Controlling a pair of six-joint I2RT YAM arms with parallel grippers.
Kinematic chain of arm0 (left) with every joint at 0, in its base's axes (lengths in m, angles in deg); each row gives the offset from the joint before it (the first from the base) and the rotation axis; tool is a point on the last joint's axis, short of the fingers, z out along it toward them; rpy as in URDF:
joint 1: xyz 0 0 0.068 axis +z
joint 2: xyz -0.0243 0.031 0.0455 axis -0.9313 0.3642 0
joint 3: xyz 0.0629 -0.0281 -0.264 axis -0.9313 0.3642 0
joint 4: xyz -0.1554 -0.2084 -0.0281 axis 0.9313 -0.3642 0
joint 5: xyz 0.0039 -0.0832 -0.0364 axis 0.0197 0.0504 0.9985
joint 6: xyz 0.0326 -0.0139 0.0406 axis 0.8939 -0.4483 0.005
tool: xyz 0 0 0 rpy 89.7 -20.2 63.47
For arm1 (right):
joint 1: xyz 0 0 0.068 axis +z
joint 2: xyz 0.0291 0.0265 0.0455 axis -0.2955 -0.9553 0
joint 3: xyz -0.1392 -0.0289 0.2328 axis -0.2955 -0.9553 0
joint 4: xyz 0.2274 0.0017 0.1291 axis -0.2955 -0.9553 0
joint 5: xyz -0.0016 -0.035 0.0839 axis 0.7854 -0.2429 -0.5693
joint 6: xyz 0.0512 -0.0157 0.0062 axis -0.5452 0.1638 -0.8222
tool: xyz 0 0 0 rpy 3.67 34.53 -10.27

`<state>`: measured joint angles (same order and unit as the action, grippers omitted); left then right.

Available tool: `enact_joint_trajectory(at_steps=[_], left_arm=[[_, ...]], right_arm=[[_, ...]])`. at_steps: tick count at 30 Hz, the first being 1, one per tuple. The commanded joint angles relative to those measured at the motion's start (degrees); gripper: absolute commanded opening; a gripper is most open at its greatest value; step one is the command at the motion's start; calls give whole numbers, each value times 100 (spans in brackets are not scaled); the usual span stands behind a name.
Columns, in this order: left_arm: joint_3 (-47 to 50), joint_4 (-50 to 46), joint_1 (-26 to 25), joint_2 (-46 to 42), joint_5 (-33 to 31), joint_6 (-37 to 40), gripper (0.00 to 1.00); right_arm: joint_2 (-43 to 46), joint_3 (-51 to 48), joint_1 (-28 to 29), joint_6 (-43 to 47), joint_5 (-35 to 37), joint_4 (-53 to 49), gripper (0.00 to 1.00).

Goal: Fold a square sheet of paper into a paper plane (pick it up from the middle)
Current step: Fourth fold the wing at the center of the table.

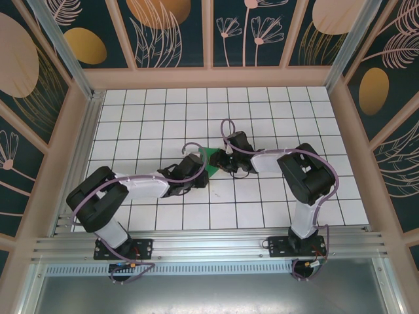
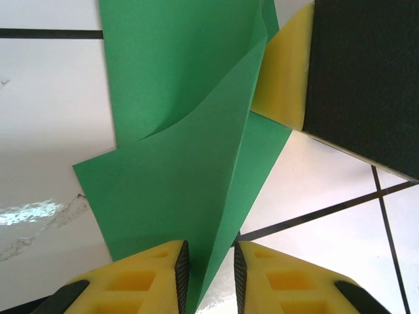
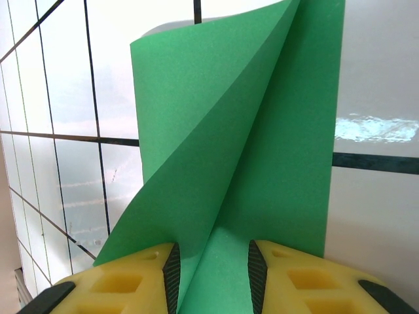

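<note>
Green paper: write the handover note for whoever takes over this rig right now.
Left gripper: narrow gap, an edge of the paper sits between the pads; can't tell if it is pinched.
Right gripper: jaws astride the paper's raised fold; grip equally unclear.
Paper: middle of the table, between both grippers, partly lifted, one flap curling over.
Done: a first fold begun, not pressed flat.
Left: crease it, then make the remaining folds; no plane shape yet.
</note>
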<state>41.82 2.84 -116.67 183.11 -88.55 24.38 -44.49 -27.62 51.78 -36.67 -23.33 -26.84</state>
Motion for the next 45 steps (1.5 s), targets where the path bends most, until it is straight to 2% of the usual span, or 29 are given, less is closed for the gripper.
enact_joint_trajectory(at_steps=[1, 28, 36, 45], left_arm=[[-171, -244, -56, 168, -183, 135, 27], [-514, -178, -154, 741, -447, 304, 27], [-542, -94, -158, 738, -589, 319, 23], [-446, -115, -163, 530, -671, 391, 13]], right_arm=[[-262, -274, 54, -84, 98, -380, 36], [-80, -713, -43, -280, -172, 273, 22], [-42, -829, -55, -251, -208, 350, 21], [-29, -847, -89, -234, -184, 297, 22]])
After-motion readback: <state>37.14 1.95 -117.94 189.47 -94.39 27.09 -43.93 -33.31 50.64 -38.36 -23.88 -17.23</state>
